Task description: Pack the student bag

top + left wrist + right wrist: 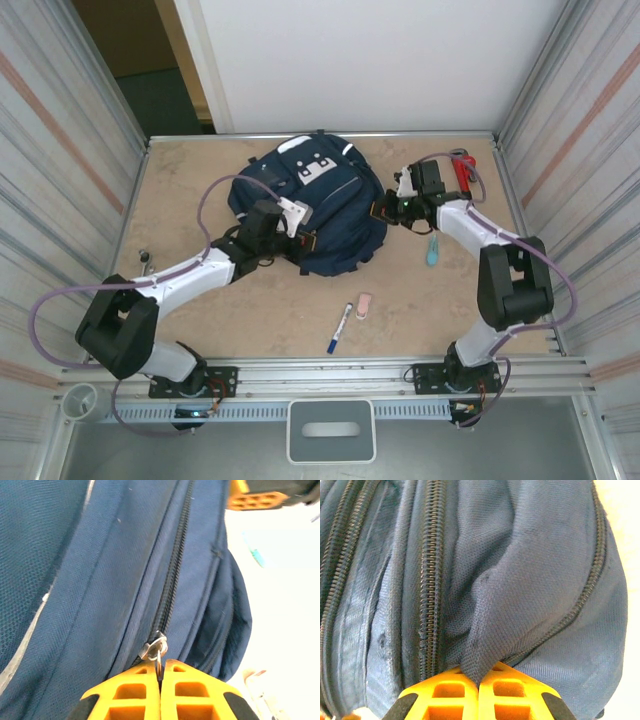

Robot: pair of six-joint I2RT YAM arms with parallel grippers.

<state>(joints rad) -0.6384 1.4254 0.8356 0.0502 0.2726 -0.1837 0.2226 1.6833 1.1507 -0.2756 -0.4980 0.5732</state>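
Note:
The navy student bag (315,205) lies flat in the middle of the table, its white patch toward the back. My left gripper (305,240) sits at the bag's near edge, shut on the metal zipper pull (156,650) of a closed zipper. In the left wrist view the orange fingers (130,692) pinch the pull's ring. My right gripper (383,208) presses against the bag's right side, shut on a pinched fold of the bag's navy fabric (482,655), beside another closed zipper (427,595).
A blue-and-white marker (339,328) and a pink eraser (363,305) lie on the table in front of the bag. A teal pen-like object (432,249) rests under the right arm. A red tool (462,170) lies at the back right corner. Metal walls enclose the table.

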